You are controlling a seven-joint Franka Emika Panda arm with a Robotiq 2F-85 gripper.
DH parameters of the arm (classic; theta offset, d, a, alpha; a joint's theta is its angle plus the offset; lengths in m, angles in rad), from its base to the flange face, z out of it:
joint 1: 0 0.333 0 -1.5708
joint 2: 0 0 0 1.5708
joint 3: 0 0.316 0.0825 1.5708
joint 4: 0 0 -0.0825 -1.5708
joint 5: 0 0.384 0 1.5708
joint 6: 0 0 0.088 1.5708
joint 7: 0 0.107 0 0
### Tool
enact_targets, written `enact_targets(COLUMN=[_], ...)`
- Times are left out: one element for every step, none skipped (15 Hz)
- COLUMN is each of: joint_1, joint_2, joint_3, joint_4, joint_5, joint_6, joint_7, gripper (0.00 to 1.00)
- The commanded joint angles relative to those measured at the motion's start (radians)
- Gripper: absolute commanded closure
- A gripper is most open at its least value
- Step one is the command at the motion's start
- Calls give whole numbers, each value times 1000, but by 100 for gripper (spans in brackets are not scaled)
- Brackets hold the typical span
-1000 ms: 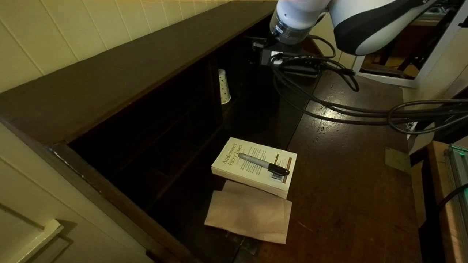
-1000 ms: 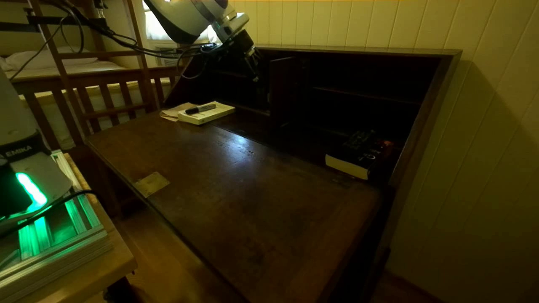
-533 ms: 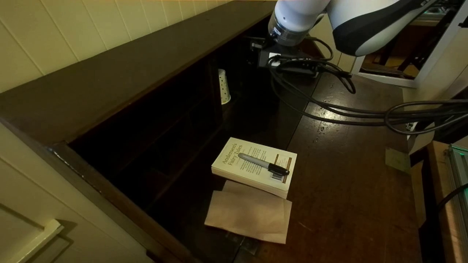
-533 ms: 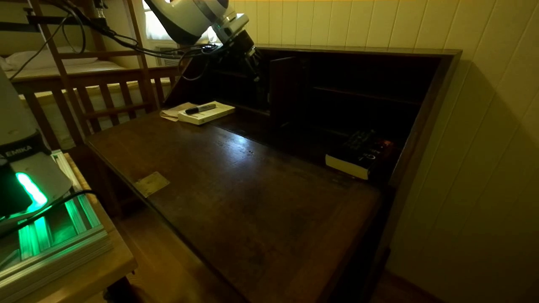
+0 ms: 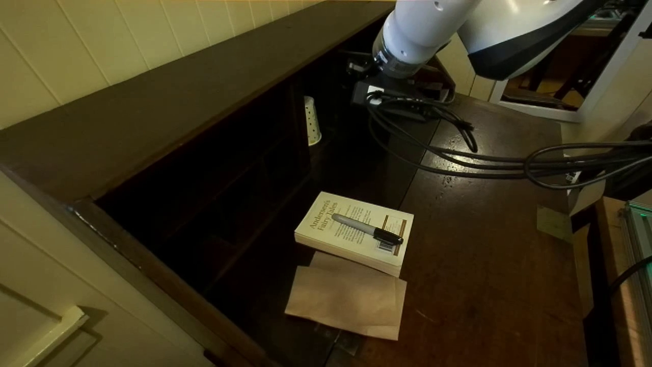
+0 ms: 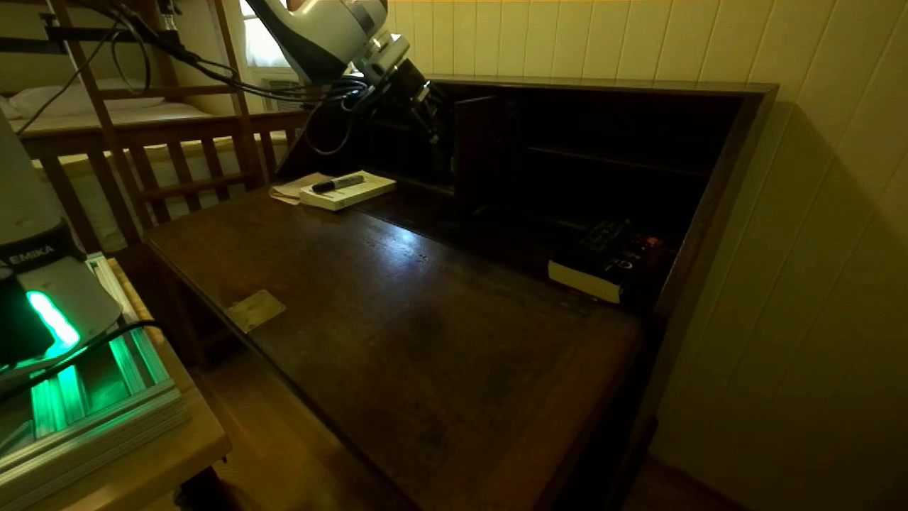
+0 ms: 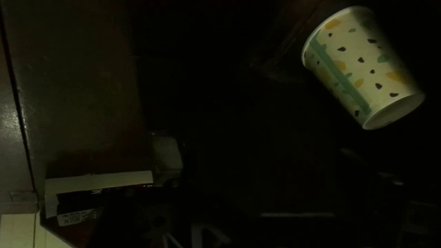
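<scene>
Near the upright panel (image 6: 477, 152) of the dark desk (image 6: 369, 341), the gripper (image 6: 434, 129) is held aslant, nothing seen pinched; its fingers are spread fully open in the gloom. Apart from it, the patterned cup (image 7: 360, 65) is seen at the desk's back, seemingly mouth down, and is partly hidden by a partition (image 5: 299, 125) in an exterior view. Being probably light, the cup could be toppled by an off-line finger; slack cables (image 5: 552, 165) could be snagged on the panel, were the gripper turned far.
</scene>
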Motion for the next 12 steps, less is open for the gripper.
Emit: enact_targets(joint_1=[1,-5,-9,-12,-15,-19,-22,-24,-26,-29,-31,-33], joint_2=[60,73,89,104,118,133,147,160,169,182,198,209], joint_3=[-18,-17,-18,-19,-19,-19,-17,-16,-14,-11,-8,-5], joint_4=[71,83,100,120,138,157,176,195,209,228,244,258], joint_5=[-160,-187,-220,-258,-288,-318,-343,-376,-396,-423,-441,-458], joint_6=[43,62,83,104,118,137,147,152,152,153,156,163], joint_7=[179,205,238,275,303,333,355,384,400,428,451,475], gripper=[0,0,0,0,0,0,0,0,0,0,0,0])
